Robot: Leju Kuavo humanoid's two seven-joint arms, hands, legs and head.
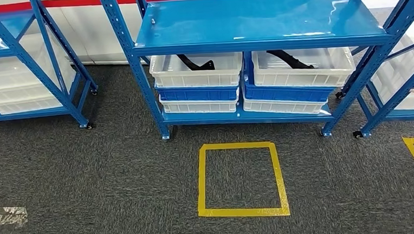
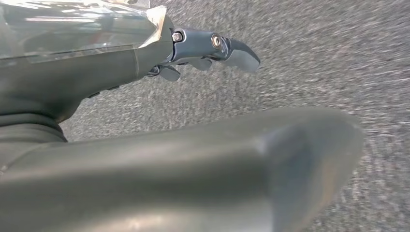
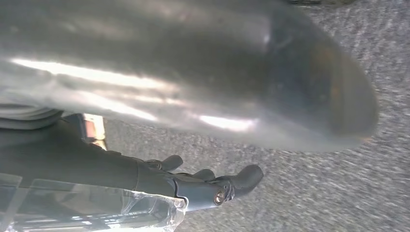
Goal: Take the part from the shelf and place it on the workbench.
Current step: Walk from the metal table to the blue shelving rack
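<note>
Grey speckled carpet (image 1: 116, 171) runs under a blue shelf (image 1: 258, 21), with a yellow tape square (image 1: 241, 179) just before it. On the shelf's lower level, stacked white and blue bins hold the part (image 1: 195, 63), black and curved, in the top left bin (image 1: 196, 71); a similar black piece (image 1: 291, 59) lies in the right bin (image 1: 302, 68). Both the left hand (image 2: 208, 50) and right hand (image 3: 208, 186) hang over carpet, fingers loosely apart, holding nothing.

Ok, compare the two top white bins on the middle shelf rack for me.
The left white bin is narrower than the right white bin. The black part in the left bin lies toward the middle of its bin and ends in a flat tab; the black part in the right bin runs diagonally as a longer, tube-like piece. Both bins are open-topped, sit on stacked blue and white bins, and hold one visible black part.
</note>
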